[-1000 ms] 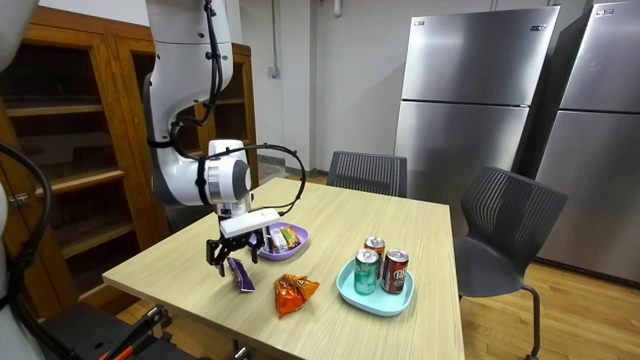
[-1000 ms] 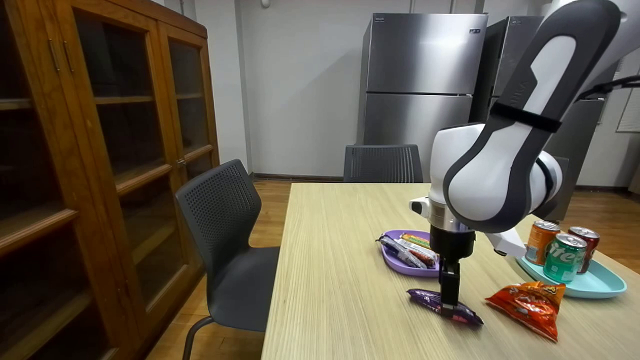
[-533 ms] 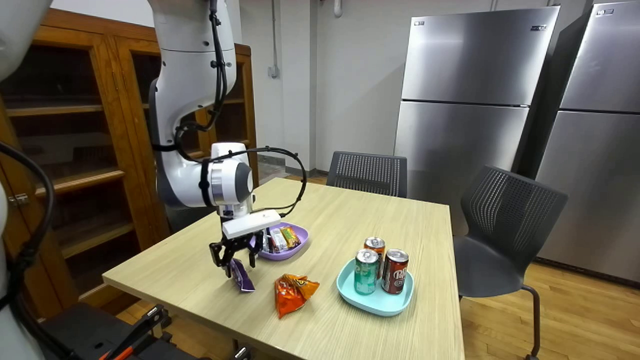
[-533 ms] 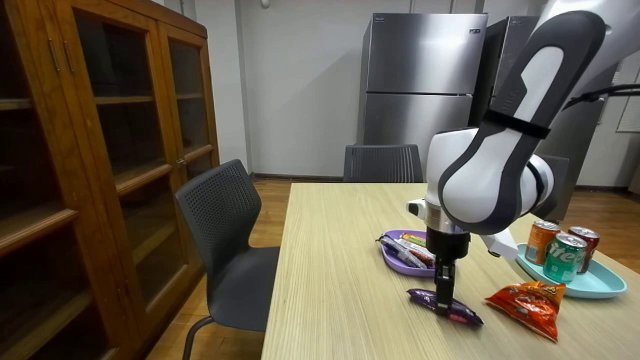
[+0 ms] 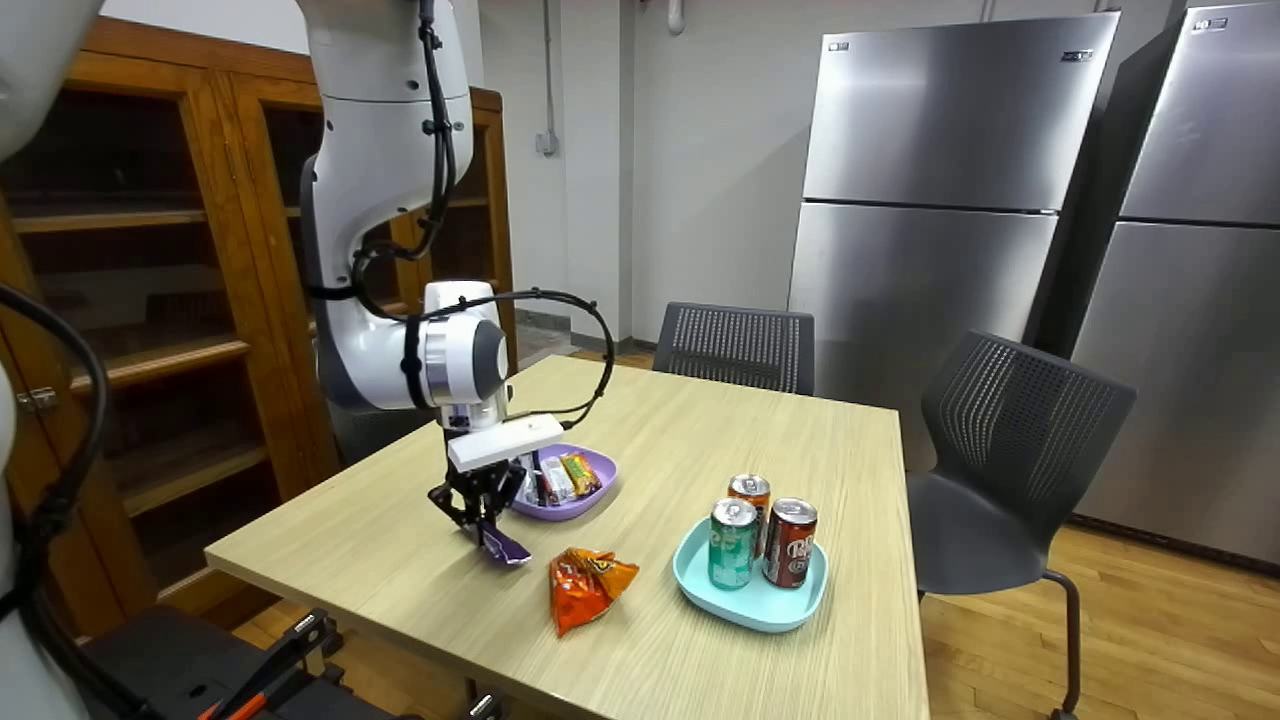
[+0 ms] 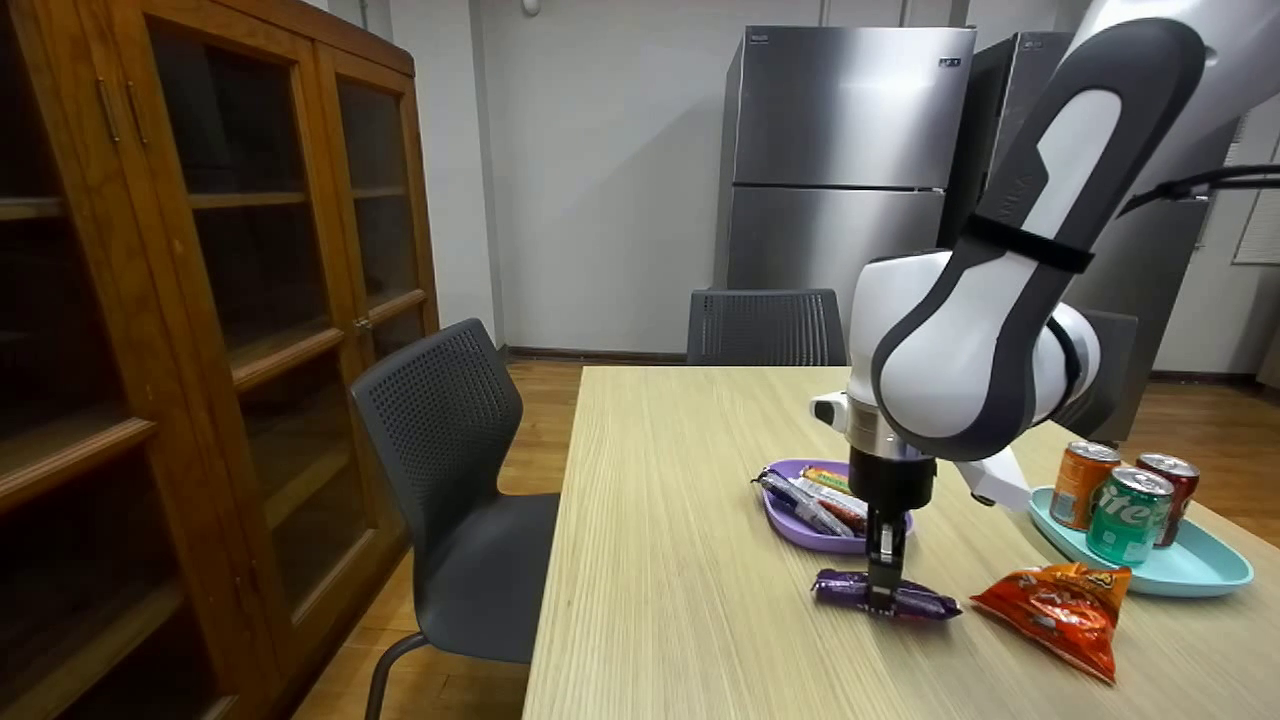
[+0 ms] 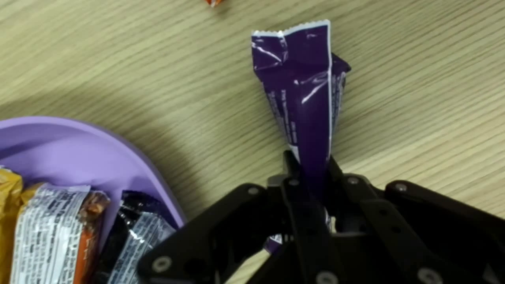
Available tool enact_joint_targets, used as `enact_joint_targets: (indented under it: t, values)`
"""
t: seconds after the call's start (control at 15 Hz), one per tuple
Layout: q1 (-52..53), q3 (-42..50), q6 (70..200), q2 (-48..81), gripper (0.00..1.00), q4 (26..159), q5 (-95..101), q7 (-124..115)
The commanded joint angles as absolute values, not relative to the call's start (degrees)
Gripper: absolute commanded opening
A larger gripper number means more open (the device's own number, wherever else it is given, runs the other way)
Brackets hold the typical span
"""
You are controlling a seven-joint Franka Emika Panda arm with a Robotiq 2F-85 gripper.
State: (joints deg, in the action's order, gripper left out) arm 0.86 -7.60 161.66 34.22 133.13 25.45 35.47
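A dark purple wrapped bar [image 7: 302, 90] is pinched between the fingers of my gripper [image 7: 311, 169], which is shut on it near its middle. In the wrist view its crimped end points away from the gripper, and a bit of the other end shows under the linkage. The same purple bar [image 6: 925, 601] is low at the tabletop in an exterior view, with the gripper [image 6: 884, 598] straight above it; whether it touches the wood I cannot tell. A purple tray [image 7: 79, 152] with several wrapped bars lies just left of the gripper in the wrist view.
An orange snack bag [image 5: 585, 592] lies close by the held bar on the table [image 5: 800, 430]. Farther along stands a teal tray [image 5: 755, 612] with a green can [image 5: 732, 550], an orange can [image 5: 750, 488] and a dark red can [image 5: 790, 550]. Grey chairs [image 5: 735, 345] stand round the table.
The gripper came down a little, then its fingers shut on the purple bar. The bar has turned, one end swinging round. The bag, trays and cans stayed put.
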Motion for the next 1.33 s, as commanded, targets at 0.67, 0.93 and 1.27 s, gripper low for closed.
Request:
enact_joint_targets:
  t: [0.67, 0.93, 1.27]
  values:
    - [-0.7, -10.7, 159.2, 27.0, 0.04, 133.2, 23.9, 44.8]
    - [-0.7, -10.4, 160.0, 27.1, 0.04, 131.3, 23.1, 44.9]
    - [-0.4, -9.4, 160.7, 28.4, 0.04, 127.8, 21.6, 43.5]
